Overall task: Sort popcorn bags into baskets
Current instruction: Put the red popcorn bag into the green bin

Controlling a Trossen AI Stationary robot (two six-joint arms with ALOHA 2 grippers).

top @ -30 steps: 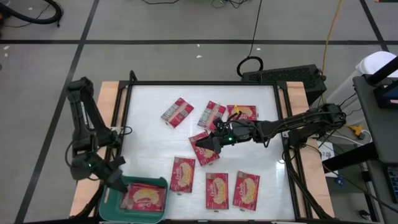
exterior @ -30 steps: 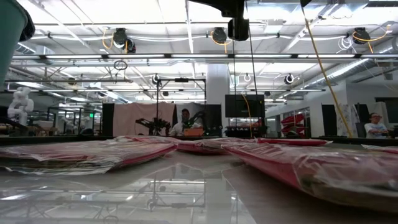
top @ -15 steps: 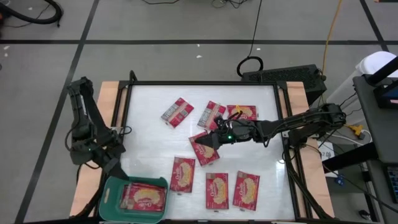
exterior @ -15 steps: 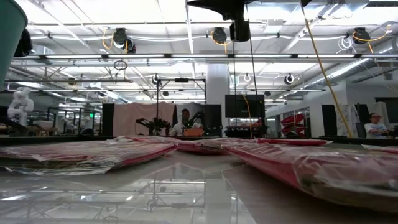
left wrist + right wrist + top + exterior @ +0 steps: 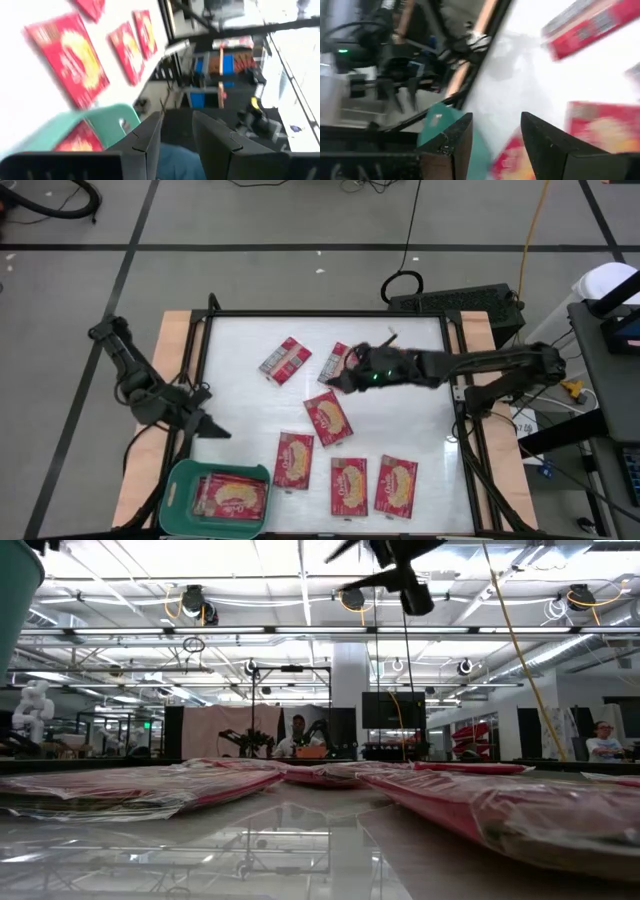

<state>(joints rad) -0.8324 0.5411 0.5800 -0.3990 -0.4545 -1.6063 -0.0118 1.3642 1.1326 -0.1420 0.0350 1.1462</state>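
Several red popcorn bags lie flat on the white table: one at the centre (image 5: 328,418), three along the near side (image 5: 293,458) (image 5: 348,483) (image 5: 395,485), and three toward the far side (image 5: 285,360) (image 5: 338,358). The teal basket (image 5: 180,485) stands at the near left corner with a red bag (image 5: 232,497) lying in it. My left gripper (image 5: 208,427) (image 5: 176,114) hangs open and empty at the table's left edge, just beyond the basket. My right gripper (image 5: 340,380) (image 5: 496,116) is open and empty, raised over the far-middle bags, and its arm hides part of them.
A dark frame (image 5: 200,350) borders the table, with wooden strips on its left and right sides. A black box (image 5: 455,302) and cables sit at the far right corner. Bare white table (image 5: 240,395) lies between the basket and the bags.
My left gripper has drawn away from above the basket toward the far edge, rolling as it went, and stayed open. My right gripper has moved off the centre bag and pulled toward the far edge, tipping more level. The bags have stayed where they lay.
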